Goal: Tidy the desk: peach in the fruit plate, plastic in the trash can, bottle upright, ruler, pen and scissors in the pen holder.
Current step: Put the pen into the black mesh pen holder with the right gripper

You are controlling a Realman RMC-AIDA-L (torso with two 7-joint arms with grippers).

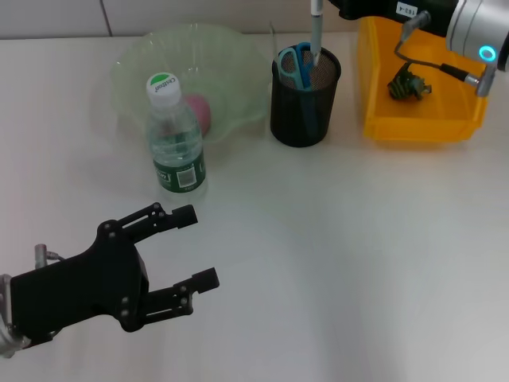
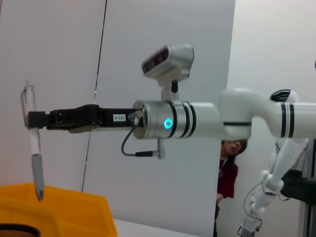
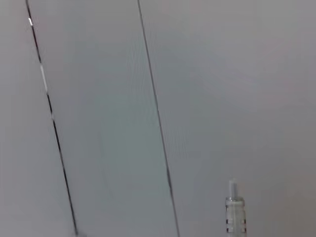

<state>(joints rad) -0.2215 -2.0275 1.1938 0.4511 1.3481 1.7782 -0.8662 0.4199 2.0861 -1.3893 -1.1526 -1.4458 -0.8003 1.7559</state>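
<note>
black tool (image 1: pixel 191 248), white arm (image 2: pixel 247 118), cyan ring light (image 2: pixel 169 123)

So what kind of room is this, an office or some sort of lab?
Probably a robotics lab set up as a mock desk. A plain white table holds staged items: a black mesh pen holder and a yellow plastic bin. Another white robot arm stands by a bare grey wall.

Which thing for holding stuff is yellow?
The trash can at the table's far right. The fruit plate is pale green, and the pen holder is black mesh.
</note>
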